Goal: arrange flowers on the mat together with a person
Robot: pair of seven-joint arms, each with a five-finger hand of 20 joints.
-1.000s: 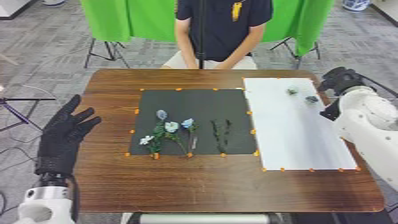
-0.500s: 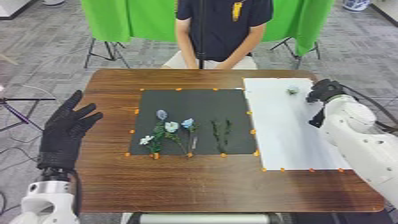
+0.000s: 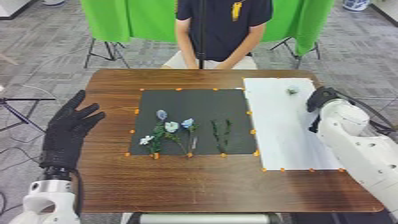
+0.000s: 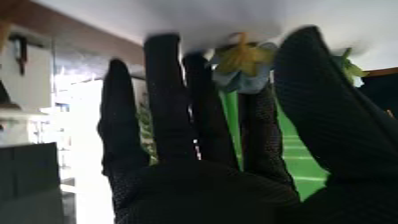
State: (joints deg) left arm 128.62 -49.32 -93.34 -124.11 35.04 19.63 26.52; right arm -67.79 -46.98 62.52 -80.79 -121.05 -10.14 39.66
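R robot hand point(image 3: 322, 99) at wht sheet's point(image 3: 280, 130) R edge, fingers closing; blue-gray flower point(image 4: 244, 60) betw. its thumb & fingers. Small flower point(image 3: 292, 91) nr sheet's far edge. Blooms point(image 3: 171, 127) toward dk mat's point(image 3: 200, 102) near-L corner, grn stems point(image 3: 216, 134) toward its R edge. L robot hand point(image 3: 64, 131) at worktop's point(image 3: 133, 187) L edge, fingers relaxed.

Your left hand point(image 3: 67, 132) and right hand point(image 3: 325, 98) are black, your arms point(image 3: 346, 137) white. Your table point(image 3: 178, 187) is wood-grained brown, one mat point(image 3: 200, 102) dark grey, the other sheet point(image 3: 289, 130) white, both orange-dotted at the edges. Your flowers point(image 3: 171, 127) are white and pale blue with green stems; your wrist-view blossom point(image 4: 249, 82) is grey-blue, yellow-based.
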